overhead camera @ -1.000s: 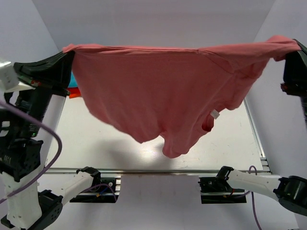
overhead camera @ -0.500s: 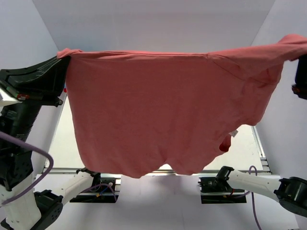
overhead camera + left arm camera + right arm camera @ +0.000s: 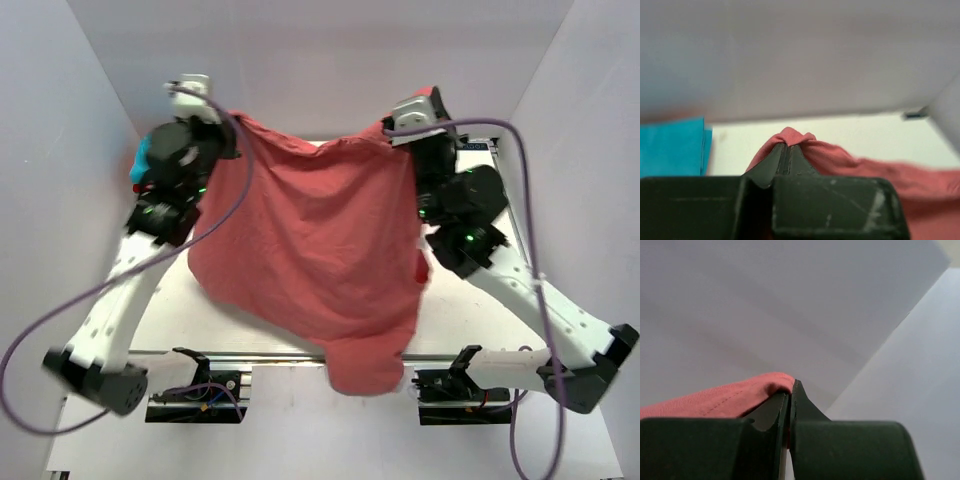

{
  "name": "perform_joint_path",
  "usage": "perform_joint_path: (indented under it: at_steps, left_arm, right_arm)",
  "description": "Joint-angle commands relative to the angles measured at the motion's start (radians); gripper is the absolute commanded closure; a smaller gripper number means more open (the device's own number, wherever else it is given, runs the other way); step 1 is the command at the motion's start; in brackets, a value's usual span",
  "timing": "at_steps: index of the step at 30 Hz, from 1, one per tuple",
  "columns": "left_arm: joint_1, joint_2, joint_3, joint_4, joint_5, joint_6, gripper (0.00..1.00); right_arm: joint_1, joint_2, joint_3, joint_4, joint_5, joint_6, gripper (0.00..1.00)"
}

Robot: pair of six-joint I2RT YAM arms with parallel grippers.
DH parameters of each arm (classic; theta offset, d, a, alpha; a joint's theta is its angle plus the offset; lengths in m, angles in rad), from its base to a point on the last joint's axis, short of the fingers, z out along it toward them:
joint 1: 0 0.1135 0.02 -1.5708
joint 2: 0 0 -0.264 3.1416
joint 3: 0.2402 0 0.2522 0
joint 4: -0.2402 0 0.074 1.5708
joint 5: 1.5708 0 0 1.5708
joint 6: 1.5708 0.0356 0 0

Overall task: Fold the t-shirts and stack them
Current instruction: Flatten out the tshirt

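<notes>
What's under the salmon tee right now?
Bare table shows beside the salmon tee, whose hem hangs past the near edge. The turquoise tee lies at the far left. The table beneath the cloth is hidden.

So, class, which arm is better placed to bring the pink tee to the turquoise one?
Left arm, probably: its jaws pinch the pink tee beside the turquoise tee; right arm sits farther.

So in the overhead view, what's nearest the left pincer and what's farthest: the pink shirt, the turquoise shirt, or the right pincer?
1. The pink shirt: its corner is pinched in the left pincer.
2. The turquoise shirt: just to the left, by the wall.
3. The right pincer: across on the right, pinching the shirt's other corner.
</notes>
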Motion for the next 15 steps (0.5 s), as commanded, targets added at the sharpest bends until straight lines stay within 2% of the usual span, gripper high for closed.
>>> perform_joint_path:
  at_steps: [1, 2, 7, 8, 10, 11, 12, 15]
  left_arm:
    - [0.000, 0.060, -0.064, 0.075, -0.142, -0.030, 1.00]
    - [0.000, 0.084, -0.075, 0.075, -0.153, -0.030, 1.00]
    - [0.010, 0.246, -0.114, 0.141, -0.229, -0.044, 1.00]
    - [0.010, 0.318, -0.105, 0.141, -0.243, -0.044, 1.00]
    - [0.010, 0.403, -0.054, 0.141, -0.257, -0.044, 1.00]
    - [0.010, 0.445, -0.034, 0.141, -0.274, -0.044, 1.00]
    - [0.010, 0.536, 0.008, 0.153, -0.274, -0.044, 1.00]
    - [0.020, 0.674, 0.126, 0.171, -0.299, -0.033, 1.00]
  right_arm:
    - [-0.086, -0.004, -0.046, 0.190, 0.038, 0.042, 1.00]
    - [-0.137, 0.055, -0.095, 0.229, 0.047, 0.050, 1.00]
    - [-0.239, 0.240, -0.142, 0.267, 0.048, 0.183, 1.00]
    - [-0.262, 0.340, -0.113, 0.268, 0.050, 0.203, 1.00]
    - [-0.309, 0.413, -0.058, 0.262, 0.065, 0.219, 1.00]
    - [-0.320, 0.518, -0.037, 0.259, 0.073, 0.228, 1.00]
    - [-0.343, 0.556, 0.007, 0.256, 0.077, 0.228, 1.00]
    - [-0.380, 0.718, 0.148, 0.227, 0.084, 0.251, 1.00]
